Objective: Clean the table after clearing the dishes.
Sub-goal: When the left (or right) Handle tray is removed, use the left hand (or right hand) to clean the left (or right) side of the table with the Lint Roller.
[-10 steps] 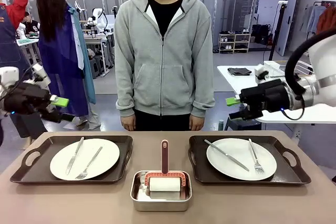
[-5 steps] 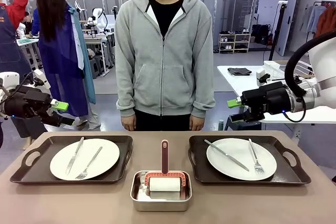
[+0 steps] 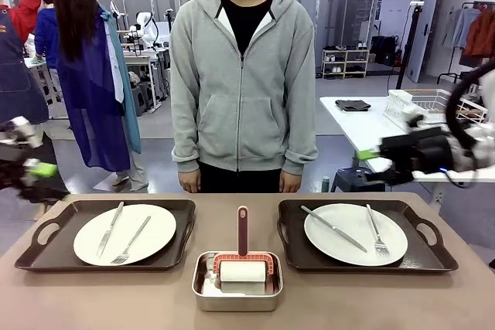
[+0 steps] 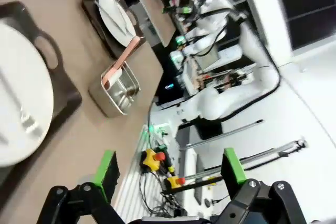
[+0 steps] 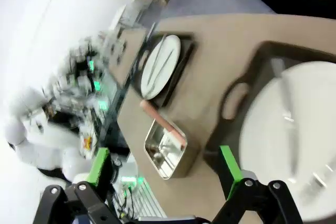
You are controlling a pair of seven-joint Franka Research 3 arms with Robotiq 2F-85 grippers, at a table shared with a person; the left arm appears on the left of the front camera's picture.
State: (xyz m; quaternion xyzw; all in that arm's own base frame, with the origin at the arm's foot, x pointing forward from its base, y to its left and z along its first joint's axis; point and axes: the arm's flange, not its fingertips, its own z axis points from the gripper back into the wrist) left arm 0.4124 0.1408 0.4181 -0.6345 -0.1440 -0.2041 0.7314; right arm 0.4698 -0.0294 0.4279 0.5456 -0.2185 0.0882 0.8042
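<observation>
Left claw: spread wide, empty, raised off the left end of the desk.
Right claw: spread wide, empty, raised near the right end.
Dishes: left plate on left tray; right plate on right tray; cutlery lies loose on each.
Handling: plates look rigid and breakable; the cutlery will likely slide if a tray tilts.
Hold: the outer handle of each tray, kept level.
Status: nothing cleared yet.
</observation>
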